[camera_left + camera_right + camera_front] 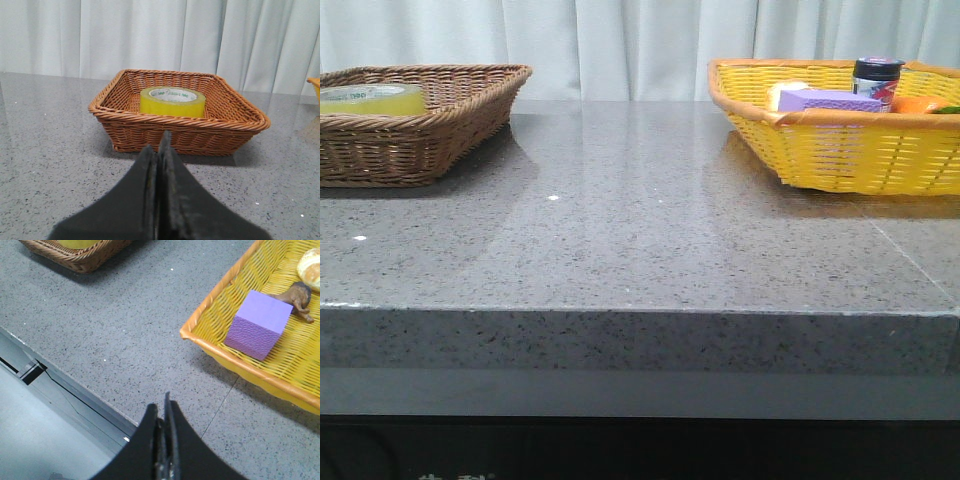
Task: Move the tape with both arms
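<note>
The yellow tape roll [172, 101] with its white, green-printed core lies flat inside the brown wicker basket [240, 120]. In the front view the tape [372, 98] shows at the far left in that basket [440, 130]. My left gripper [159, 145] is shut and empty, low over the table in front of the brown basket, apart from it. My right gripper [162, 407] is shut and empty above the table's front edge, beside the yellow basket [235, 360]. Neither gripper shows in the front view.
The yellow basket [840, 150] at the right back holds a purple block [258, 324], a dark-lidded jar [876, 80], a bread roll [310, 268] and an orange item [920, 103]. Grey stone tabletop [640, 220] lies between the baskets; its front edge [75, 390] is under the right gripper.
</note>
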`<state>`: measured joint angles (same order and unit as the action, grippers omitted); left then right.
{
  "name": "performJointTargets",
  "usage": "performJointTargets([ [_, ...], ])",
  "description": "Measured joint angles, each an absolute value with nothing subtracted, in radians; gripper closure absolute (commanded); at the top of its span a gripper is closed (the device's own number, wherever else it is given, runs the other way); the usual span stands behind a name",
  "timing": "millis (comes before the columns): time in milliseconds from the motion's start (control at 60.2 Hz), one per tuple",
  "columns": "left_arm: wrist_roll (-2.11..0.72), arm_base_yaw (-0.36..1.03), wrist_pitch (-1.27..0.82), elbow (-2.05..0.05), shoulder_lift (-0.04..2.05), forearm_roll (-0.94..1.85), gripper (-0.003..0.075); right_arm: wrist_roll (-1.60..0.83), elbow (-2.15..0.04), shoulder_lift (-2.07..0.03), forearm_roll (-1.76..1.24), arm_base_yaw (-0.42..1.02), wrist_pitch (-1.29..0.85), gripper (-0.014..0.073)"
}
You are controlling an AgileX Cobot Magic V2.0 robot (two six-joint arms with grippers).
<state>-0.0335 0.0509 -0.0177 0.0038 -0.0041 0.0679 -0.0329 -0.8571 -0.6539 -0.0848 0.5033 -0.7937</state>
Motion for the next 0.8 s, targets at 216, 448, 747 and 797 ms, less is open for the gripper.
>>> performJointTargets([
  [216,-0.033,0.051,-0.018,0.004,-0.004,0.068,0.0741,-0.033,-0.733,-0.539,-0.089,0.397,-0.726,0.0661],
  [448,-0.033,0.051,-0.018,0.004,-0.004,0.068,0.0741,-0.033,-0.442,-0.306,-0.089,0.208,-0.433,0.0661],
  [747,-0.033,0.051,-0.018,0.004,-0.004,0.069,0.0741,-0.033,-0.081,-0.052,-0.1,0.054,-0.116,0.0661],
  [797,-0.033,0.051,-0.018,0.004,-0.004,0.069,0.0741,-0.033,-0.042,-0.025,-0.107,0.044,-0.091,0.0661],
])
